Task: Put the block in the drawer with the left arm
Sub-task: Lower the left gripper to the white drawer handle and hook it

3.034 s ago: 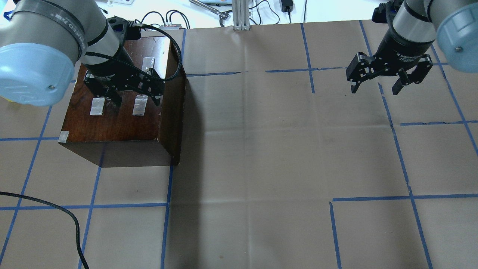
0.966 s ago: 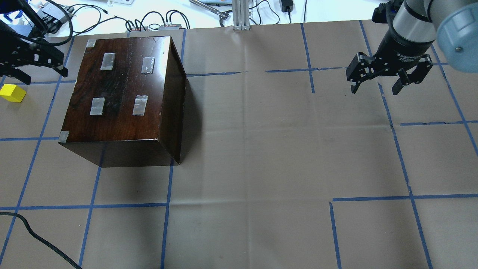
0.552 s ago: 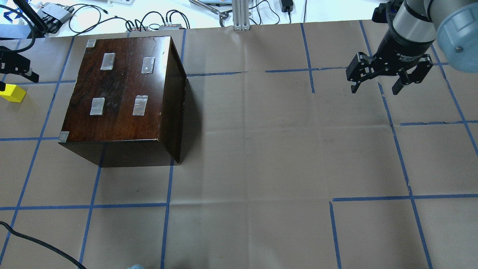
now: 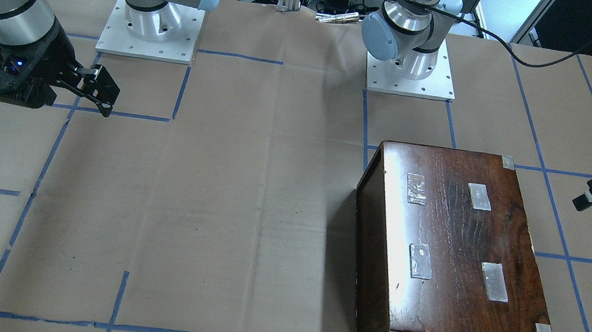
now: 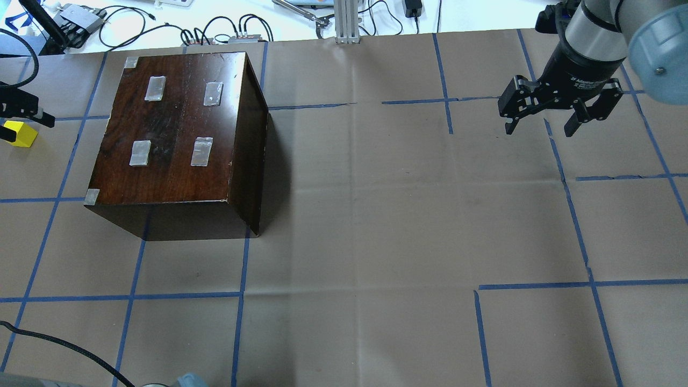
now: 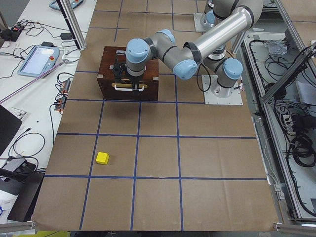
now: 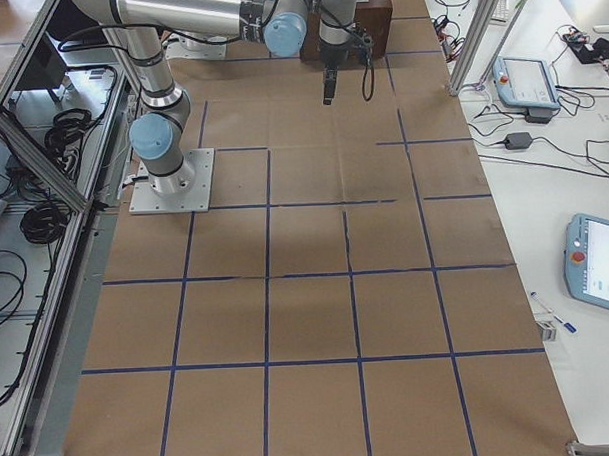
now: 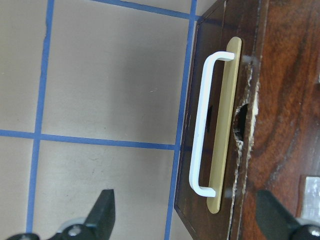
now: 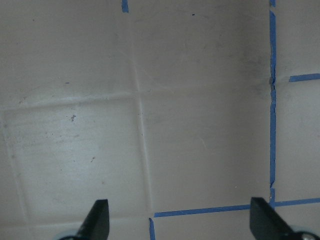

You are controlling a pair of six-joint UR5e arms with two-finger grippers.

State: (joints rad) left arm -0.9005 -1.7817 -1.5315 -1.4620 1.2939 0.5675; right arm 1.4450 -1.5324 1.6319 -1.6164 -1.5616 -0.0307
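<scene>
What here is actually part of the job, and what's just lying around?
Part of the job:
yellow block
wooden cabinet
white drawer handle
left pincer, open

Just lying about:
right pincer, open over bare paper
cables
teach pendant
blue tape grid

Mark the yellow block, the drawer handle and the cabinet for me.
yellow block (image 6: 102, 157): exterior left view, top face.
white drawer handle (image 8: 200, 127): left wrist-mounted view, middle of the bar.
wooden cabinet (image 5: 172, 123): overhead exterior view, middle of the top face.
</scene>
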